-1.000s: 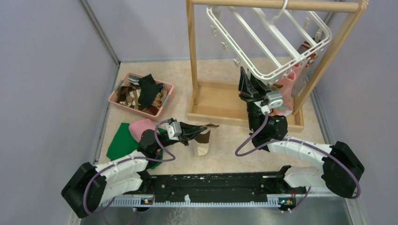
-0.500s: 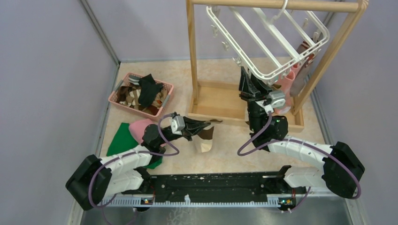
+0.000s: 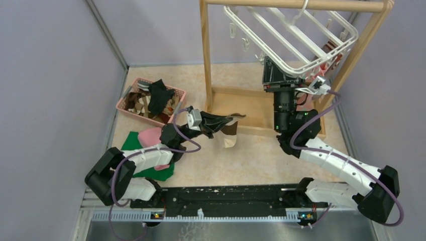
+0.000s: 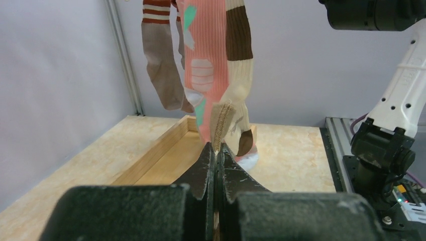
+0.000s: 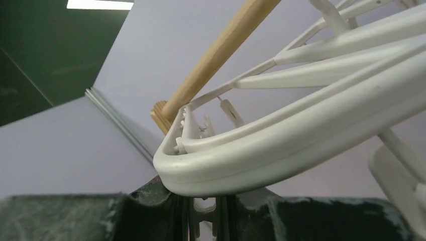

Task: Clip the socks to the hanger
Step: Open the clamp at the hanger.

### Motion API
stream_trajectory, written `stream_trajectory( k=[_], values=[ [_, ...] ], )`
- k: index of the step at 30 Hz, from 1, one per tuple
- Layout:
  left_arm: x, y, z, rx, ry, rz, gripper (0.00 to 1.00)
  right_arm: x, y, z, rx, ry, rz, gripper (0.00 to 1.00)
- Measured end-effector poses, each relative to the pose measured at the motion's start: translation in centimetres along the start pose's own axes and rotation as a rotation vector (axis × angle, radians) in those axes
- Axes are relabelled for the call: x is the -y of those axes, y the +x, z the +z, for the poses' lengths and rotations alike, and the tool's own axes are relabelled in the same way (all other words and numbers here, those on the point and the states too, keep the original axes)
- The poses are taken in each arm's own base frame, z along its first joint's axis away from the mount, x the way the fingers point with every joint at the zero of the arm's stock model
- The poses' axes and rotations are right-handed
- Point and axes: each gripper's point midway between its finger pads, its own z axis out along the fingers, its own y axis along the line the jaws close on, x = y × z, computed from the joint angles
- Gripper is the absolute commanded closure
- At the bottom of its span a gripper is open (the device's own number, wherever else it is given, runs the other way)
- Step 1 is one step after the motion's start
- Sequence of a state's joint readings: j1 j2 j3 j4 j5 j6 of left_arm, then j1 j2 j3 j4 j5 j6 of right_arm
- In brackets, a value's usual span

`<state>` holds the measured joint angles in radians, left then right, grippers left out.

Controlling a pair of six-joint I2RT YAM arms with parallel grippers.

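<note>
My left gripper (image 3: 226, 121) is shut on the cuff edge of a brown-cream sock (image 3: 229, 133), holding it in the air at the front edge of the wooden stand's base. In the left wrist view the jaws (image 4: 217, 146) pinch its tan ribbed edge (image 4: 221, 119). Beyond hang three socks: grey-brown with a red-white cuff (image 4: 161, 65), salmon pink (image 4: 203, 65), brown-cream (image 4: 238, 55). My right gripper (image 3: 274, 70) is raised under the near rim of the white hanger (image 3: 301, 69). In the right wrist view its fingers (image 5: 204, 203) are shut on a white clip (image 5: 204, 211) below the rim (image 5: 301, 140).
A wooden frame stand (image 3: 205, 60) with a tray base (image 3: 241, 108) carries the hanger. A pink basket (image 3: 178, 95) with several more socks stands at the back left. A green cloth (image 3: 131, 142) and a pink cloth (image 3: 150, 135) lie beside my left arm.
My left gripper has carried the sock up and to the right, towards the stand. My right gripper has risen and turned, lifting the hanger's near rim with it.
</note>
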<state>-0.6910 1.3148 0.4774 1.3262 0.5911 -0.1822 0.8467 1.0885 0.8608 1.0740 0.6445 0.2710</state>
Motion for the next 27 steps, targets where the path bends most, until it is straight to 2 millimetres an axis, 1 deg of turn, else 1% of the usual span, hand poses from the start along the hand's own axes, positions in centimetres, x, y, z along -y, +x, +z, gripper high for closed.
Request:
stream_trajectory(
  k=[2, 4, 10, 14, 20, 22, 27],
  values=[
    [-0.1, -0.3, 0.3, 0.013, 0.001, -0.019, 1.0, -0.2, -0.4, 0.5, -0.025, 0.031, 0.083, 1.0],
    [-0.2, -0.7, 0.6, 0.03, 0.003, -0.037, 1.0, 0.0, -0.4, 0.8, -0.046, 0.064, 0.14, 1.0],
    [-0.5, -3.4, 2.1, 0.102, 0.032, -0.101, 1.0, 1.3, 1.5, 0.5, -0.113, 0.138, 0.199, 1.0],
    [-0.8, -4.3, 3.0, 0.126, 0.052, -0.135, 1.0, 1.9, 1.6, 0.5, -0.121, 0.151, 0.229, 1.0],
    [-1.9, -4.2, 4.3, 0.128, 0.07, -0.23, 1.0, 2.7, 1.3, 0.6, -0.13, 0.146, 0.263, 1.0],
    [-2.5, -4.1, 4.7, 0.123, 0.076, -0.271, 1.0, 2.8, 1.5, 0.6, -0.145, 0.141, 0.271, 1.0],
    [-3.9, -4.6, 5.8, 0.122, 0.107, -0.386, 1.0, 3.3, 2.3, 0.3, -0.172, 0.148, 0.279, 1.0]
  ],
)
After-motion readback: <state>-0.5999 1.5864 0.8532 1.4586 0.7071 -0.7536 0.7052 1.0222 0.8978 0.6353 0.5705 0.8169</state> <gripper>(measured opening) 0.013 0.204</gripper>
